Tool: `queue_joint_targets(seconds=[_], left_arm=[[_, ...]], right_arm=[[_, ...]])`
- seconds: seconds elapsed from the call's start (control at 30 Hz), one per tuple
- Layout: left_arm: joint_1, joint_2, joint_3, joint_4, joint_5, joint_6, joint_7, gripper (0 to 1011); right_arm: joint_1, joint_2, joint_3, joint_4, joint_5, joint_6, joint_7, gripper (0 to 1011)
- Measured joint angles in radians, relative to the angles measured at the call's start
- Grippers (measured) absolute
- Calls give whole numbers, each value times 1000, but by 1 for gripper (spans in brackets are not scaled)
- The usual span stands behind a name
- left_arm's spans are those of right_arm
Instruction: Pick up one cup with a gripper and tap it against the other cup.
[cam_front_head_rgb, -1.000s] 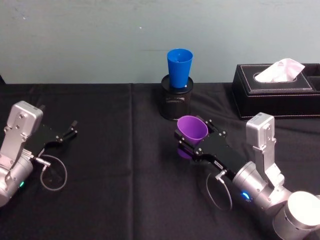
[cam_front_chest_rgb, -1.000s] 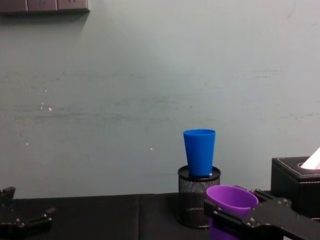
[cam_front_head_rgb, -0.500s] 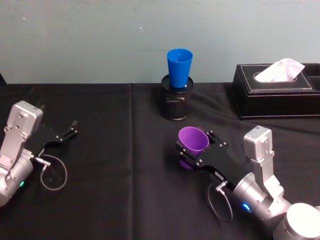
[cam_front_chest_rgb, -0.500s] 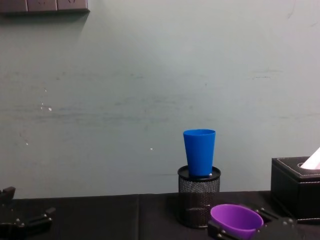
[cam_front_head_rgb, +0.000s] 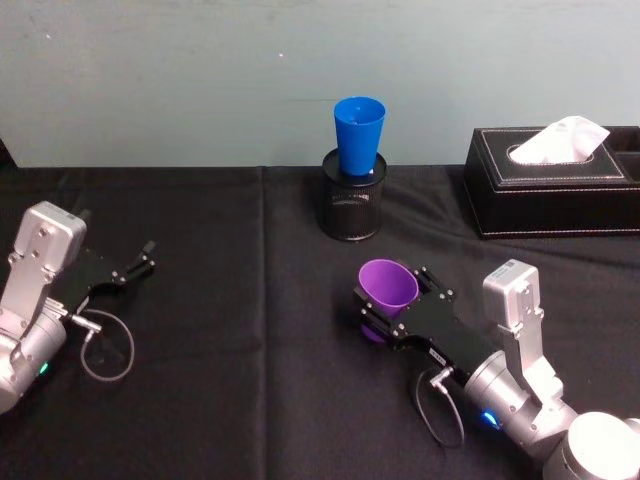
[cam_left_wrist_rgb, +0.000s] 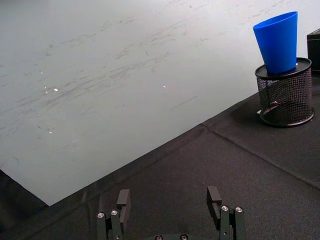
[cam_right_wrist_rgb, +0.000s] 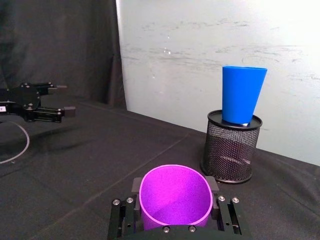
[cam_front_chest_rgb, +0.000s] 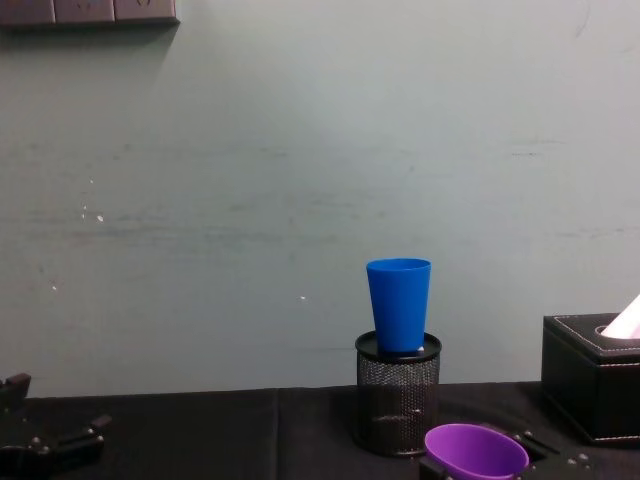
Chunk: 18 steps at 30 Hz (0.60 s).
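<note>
The purple cup (cam_front_head_rgb: 388, 284) is tilted, mouth up and leaning toward me, low over the black cloth in front of the holder. My right gripper (cam_front_head_rgb: 384, 303) is shut on it, one jaw on each side of its wall (cam_right_wrist_rgb: 174, 198). Its rim shows at the bottom of the chest view (cam_front_chest_rgb: 476, 450). The blue cup (cam_front_head_rgb: 359, 134) stands upright on a black mesh pen holder (cam_front_head_rgb: 352, 206) at the back centre, well apart from the purple cup (cam_right_wrist_rgb: 243, 94) (cam_front_chest_rgb: 399, 304). At the far left my left gripper (cam_front_head_rgb: 136, 266) rests open and holds nothing (cam_left_wrist_rgb: 169, 201).
A black tissue box (cam_front_head_rgb: 553, 182) with a white tissue stands at the back right, next to the mesh holder. A loose cable loop (cam_front_head_rgb: 104, 347) lies by the left arm. A wall runs close behind the table.
My right gripper has lowered with the purple cup. The left arm has not moved.
</note>
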Motion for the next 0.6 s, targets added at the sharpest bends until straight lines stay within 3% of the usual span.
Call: queue_joint_targets(seconds=[0.5,0.6], left_arm=[[0,0,0,0,0,0,0,1000],[0,0,0,0,0,0,0,1000]], right_arm=[[2,-7,4,9,-4,-5,-1,751],[2,-6,4,9,-4,-5,0,805]])
